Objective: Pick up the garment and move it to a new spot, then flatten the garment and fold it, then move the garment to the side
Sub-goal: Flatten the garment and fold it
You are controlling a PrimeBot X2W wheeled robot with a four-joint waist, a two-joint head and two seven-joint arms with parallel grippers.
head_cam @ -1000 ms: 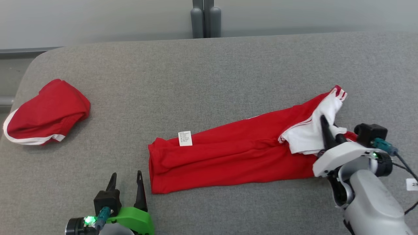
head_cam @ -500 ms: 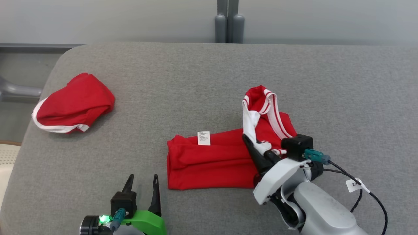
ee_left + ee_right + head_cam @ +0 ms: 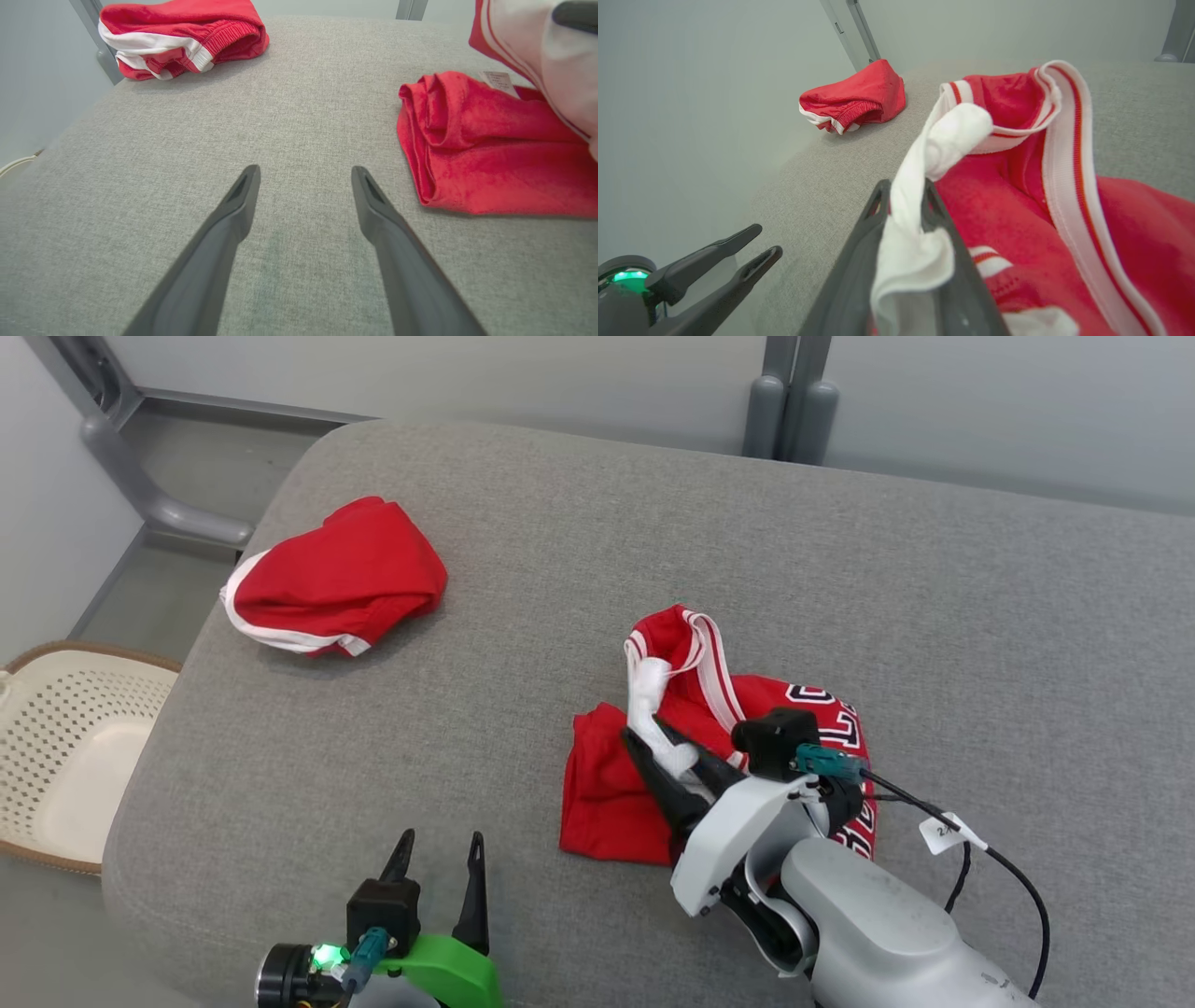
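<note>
Grey table [image 3: 579, 523]: right claw [image 3: 644, 733] pinches the white trim [image 3: 646, 695] of the red jersey [image 3: 607, 793]. That thin grip may slip and spill the fold. Left claw [image 3: 441, 845] spread, idle.

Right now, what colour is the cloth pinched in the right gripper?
White cloth, clearest in the right wrist view.

Covered, cropped, unreadable.
Black-and-white lettering [image 3: 810, 694] on the red jersey [image 3: 607, 803] mostly hidden behind the right gripper [image 3: 644, 728] and its wrist, word not legible. Cream basket [image 3: 65, 709] cut by the head view's left edge; left gripper [image 3: 442, 835] base cropped by the bottom edge. Print on care label [image 3: 499, 80] and cable tag [image 3: 945, 832] too small to read.
</note>
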